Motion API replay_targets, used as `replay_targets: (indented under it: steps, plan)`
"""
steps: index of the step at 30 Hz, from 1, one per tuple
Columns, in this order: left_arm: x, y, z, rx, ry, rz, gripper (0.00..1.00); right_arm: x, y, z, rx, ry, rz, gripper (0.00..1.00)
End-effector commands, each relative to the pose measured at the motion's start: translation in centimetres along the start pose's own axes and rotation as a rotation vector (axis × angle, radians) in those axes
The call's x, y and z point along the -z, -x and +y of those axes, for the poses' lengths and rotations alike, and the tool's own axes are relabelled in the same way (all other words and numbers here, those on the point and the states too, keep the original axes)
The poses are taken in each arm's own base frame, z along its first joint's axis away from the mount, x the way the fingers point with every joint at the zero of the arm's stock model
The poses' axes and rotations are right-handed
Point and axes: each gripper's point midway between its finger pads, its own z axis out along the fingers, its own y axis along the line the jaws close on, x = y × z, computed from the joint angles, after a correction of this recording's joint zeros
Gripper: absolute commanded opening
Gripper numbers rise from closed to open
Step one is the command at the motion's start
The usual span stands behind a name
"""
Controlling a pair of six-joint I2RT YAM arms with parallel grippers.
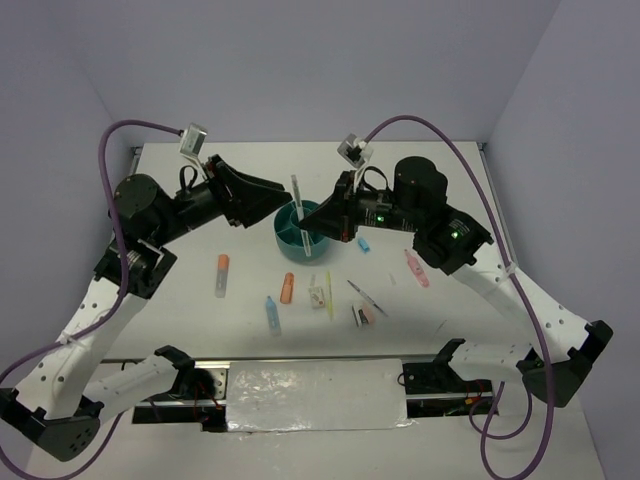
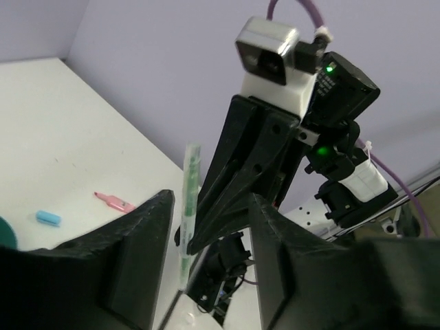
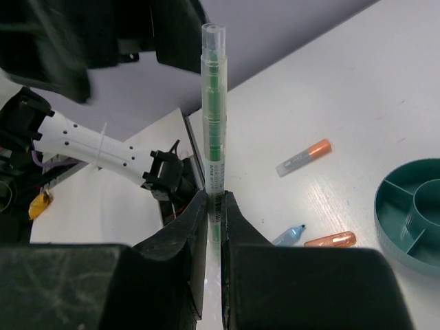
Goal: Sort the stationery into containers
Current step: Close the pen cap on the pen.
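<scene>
My right gripper [image 1: 308,228] is shut on a clear pen with a green core [image 1: 298,205] and holds it upright over the round teal organiser bowl [image 1: 285,238]. In the right wrist view the pen [image 3: 214,117] stands up from between the closed fingers [image 3: 185,240], and the bowl's rim [image 3: 385,206] is at the right edge. My left gripper [image 1: 280,198] is open and empty just left of the pen. In the left wrist view its fingers [image 2: 141,254] stand wide apart, with the pen [image 2: 187,206] and the right gripper seen between them.
On the table in front of the bowl lie an orange marker [image 1: 222,272], a second orange marker [image 1: 288,288], a light-blue marker [image 1: 271,312], a yellow pencil [image 1: 327,290], a thin pen [image 1: 365,295], a pink marker [image 1: 416,267] and a small blue piece [image 1: 363,244].
</scene>
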Motion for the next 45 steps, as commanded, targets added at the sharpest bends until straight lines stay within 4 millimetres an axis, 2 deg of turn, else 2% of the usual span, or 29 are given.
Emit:
replay_targets:
  steps: [1, 4, 11, 17, 20, 21, 24, 25, 26, 30, 32, 33, 35, 36, 38, 39, 43, 45]
  plan:
    - [0.3, 2.1, -2.6, -0.058, -0.061, -0.045, 0.69, 1.0, 2.1, 2.2, 0.085, 0.039, -0.044, 0.00]
    - [0.1, 2.2, -2.6, -0.060, -0.064, -0.044, 0.73, 1.0, 2.1, 2.6, 0.083, 0.054, -0.047, 0.00]
    - [-0.4, 0.1, -0.2, -0.033, -0.015, 0.013, 0.76, 1.0, 3.1, 3.4, 0.076, 0.076, -0.062, 0.00]
    - [-0.2, -0.4, -1.0, -0.025, -0.070, 0.024, 0.76, 0.3, 2.7, 3.9, 0.055, 0.119, -0.038, 0.00]
    - [-0.3, -0.2, -1.4, -0.026, -0.094, 0.019, 0.68, 0.0, 2.4, 4.2, 0.048, 0.133, -0.024, 0.00]
    - [-0.3, -0.3, -1.5, -0.024, -0.100, 0.021, 0.62, -0.2, 2.1, 4.2, 0.045, 0.135, -0.016, 0.00]
    - [-0.3, -0.3, -1.9, -0.022, -0.129, 0.018, 0.55, -0.5, 1.7, 4.3, 0.037, 0.140, -0.003, 0.00]
    - [-0.4, -0.2, -2.0, -0.023, -0.138, 0.015, 0.50, -0.6, 1.6, 4.3, 0.034, 0.139, -0.004, 0.00]
    - [-0.4, -0.3, -2.1, -0.019, -0.148, 0.018, 0.37, -0.6, 1.6, 4.3, 0.031, 0.140, -0.002, 0.00]
    - [-0.5, -0.9, -2.4, -0.013, -0.186, 0.046, 0.11, -0.5, 2.0, 4.3, 0.030, 0.130, -0.023, 0.00]
    - [-0.6, -1.1, -2.2, -0.006, -0.188, 0.056, 0.07, -0.7, 2.2, 4.3, 0.023, 0.129, -0.026, 0.00]
    - [-0.7, -1.2, -2.1, -0.005, -0.185, 0.058, 0.00, -0.7, 2.3, 4.3, 0.020, 0.131, -0.028, 0.02]
    - [-0.7, -1.2, -2.0, -0.006, -0.182, 0.059, 0.00, -0.8, 2.5, 4.5, 0.009, 0.137, -0.036, 0.08]
    - [-0.7, -1.1, -2.0, -0.006, -0.180, 0.057, 0.00, -0.8, 2.5, 4.5, 0.004, 0.141, -0.038, 0.22]
    - [-0.6, -0.8, -2.2, -0.012, -0.177, 0.047, 0.00, -0.9, 2.8, 4.8, -0.009, 0.160, -0.062, 0.44]
    - [-0.5, -0.6, -2.5, -0.017, -0.180, 0.041, 0.00, -1.0, 2.9, 4.9, -0.007, 0.173, -0.076, 0.46]
    - [-0.6, 0.0, -3.0, -0.030, -0.185, 0.029, 0.00, -1.7, 3.1, 5.2, -0.031, 0.205, -0.074, 0.47]
    - [-0.6, 0.2, -3.1, -0.031, -0.186, 0.026, 0.00, -2.0, 3.4, 5.3, -0.032, 0.220, -0.079, 0.30]
